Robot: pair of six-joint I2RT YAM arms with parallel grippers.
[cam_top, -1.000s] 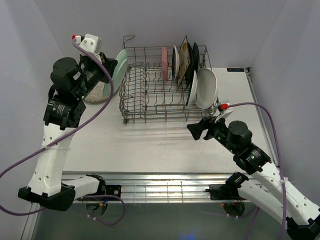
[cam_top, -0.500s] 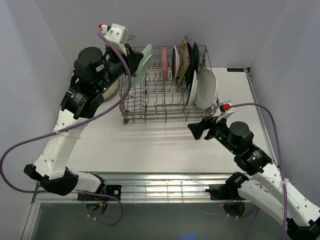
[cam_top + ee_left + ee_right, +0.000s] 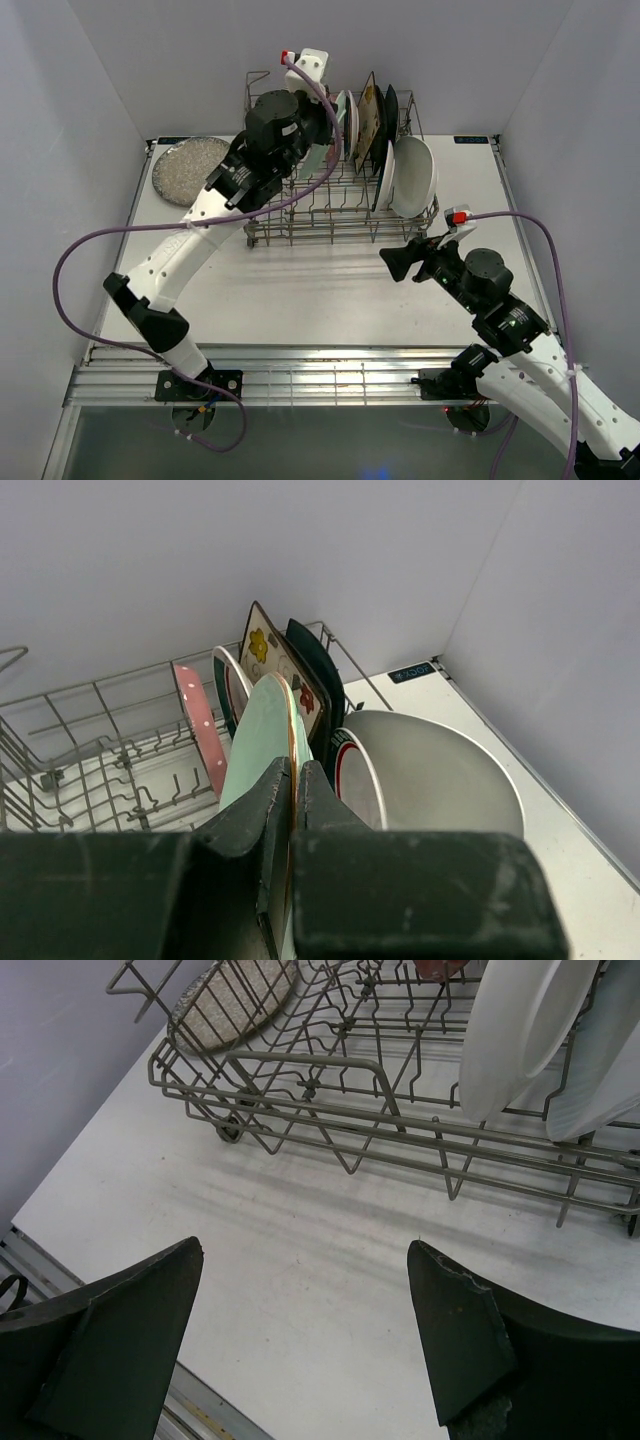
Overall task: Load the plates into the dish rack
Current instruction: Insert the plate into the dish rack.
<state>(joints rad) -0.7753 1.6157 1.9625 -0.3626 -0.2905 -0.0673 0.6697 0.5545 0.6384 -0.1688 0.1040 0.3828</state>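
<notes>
While the speckled silver plate (image 3: 190,170) lay on the worktop (image 3: 300,290) left of the dish rack (image 3: 345,236), my left hand (image 3: 296,772) pinched the pale green plate (image 3: 255,750) upright over the rack, beside the pink plate (image 3: 200,730); my right hand (image 3: 303,1260) hovered spread before the rack.

Green plate (image 3: 258,742) — base behind left gripper (image 3: 296,776)

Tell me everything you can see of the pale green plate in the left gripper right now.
The pale green plate is round and smooth, with a thin tan edge. It stands upright, edge toward the wrist camera, its near rim pinched by the left gripper. It hangs over the dish rack, just right of the pink plate in that view. Whether its lower edge touches the tines is hidden.
</notes>
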